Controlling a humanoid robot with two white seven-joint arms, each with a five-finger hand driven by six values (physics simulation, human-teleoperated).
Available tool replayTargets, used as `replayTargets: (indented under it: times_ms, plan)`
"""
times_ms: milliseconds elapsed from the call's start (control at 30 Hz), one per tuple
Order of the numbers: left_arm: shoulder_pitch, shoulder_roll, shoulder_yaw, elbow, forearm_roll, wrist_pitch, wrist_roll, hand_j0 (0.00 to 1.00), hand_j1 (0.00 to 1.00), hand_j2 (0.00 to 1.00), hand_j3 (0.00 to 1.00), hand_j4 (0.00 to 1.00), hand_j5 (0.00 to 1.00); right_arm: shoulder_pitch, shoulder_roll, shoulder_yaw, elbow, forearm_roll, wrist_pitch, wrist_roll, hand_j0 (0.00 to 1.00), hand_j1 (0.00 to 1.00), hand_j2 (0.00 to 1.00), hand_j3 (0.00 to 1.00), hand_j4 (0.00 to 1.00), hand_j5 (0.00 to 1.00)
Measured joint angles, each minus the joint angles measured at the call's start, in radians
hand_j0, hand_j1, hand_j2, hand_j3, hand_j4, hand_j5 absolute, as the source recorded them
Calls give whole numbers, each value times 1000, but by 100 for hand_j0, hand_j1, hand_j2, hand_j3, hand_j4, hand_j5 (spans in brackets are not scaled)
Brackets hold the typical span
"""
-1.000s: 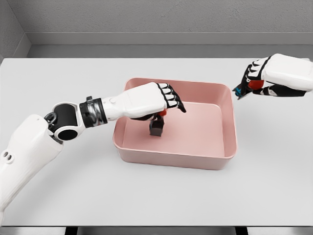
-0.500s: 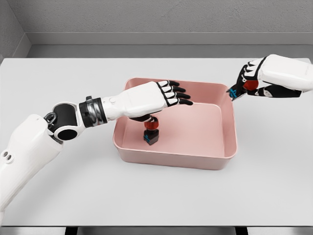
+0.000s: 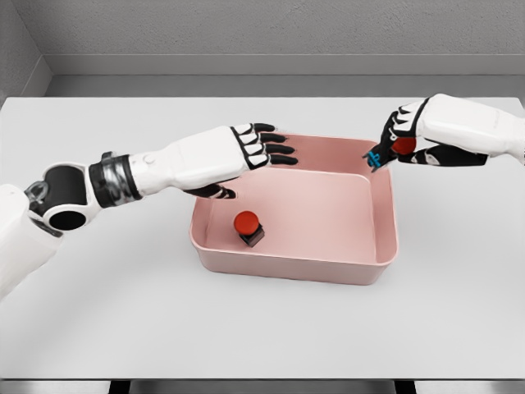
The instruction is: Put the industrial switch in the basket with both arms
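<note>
A pink basket (image 3: 367,271) sits mid-table. Inside it, near the front left wall, rests an industrial switch (image 3: 248,226) with a red button on a black body, standing free. My left hand (image 3: 264,146) hovers above the basket's back left corner, fingers spread and holding nothing. My right hand (image 3: 397,146) is over the basket's back right corner, fingers curled around a second switch (image 3: 402,145) with a red button; a blue part of it pokes out at the left.
The basket stands on a light grey table (image 3: 98,312) whose front edge runs along the bottom. A grey wall rises behind the table's back edge.
The left hand let go of the switch, which dropped to the basket floor, and has drawn back up and left with fingers spread. The right hand moved left toward the basket with its switch.
</note>
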Motion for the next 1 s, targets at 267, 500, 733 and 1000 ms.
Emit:
replayTargets:
  times_ms: [267,500,733,1000]
  plan:
    - [6,244,-4,-46,99,0,0,100,100,100,100,100,100,-71,90,75,-1,-2,0,27,44,44,44,44,44,44]
    - [6,269,-4,-36,100,0,-2,100,100,100,100,100,100,-89,143,157,-2,0,-1,40,46,46,46,46,46,46]
    - [5,269,-4,-28,98,0,-7,100,100,100,100,100,100,-109,146,166,-1,-1,0,39,100,100,100,100,100,100]
    - [0,265,-12,-6,96,0,-7,100,100,100,100,100,100,-146,160,166,-2,-1,0,33,100,100,100,100,100,100]
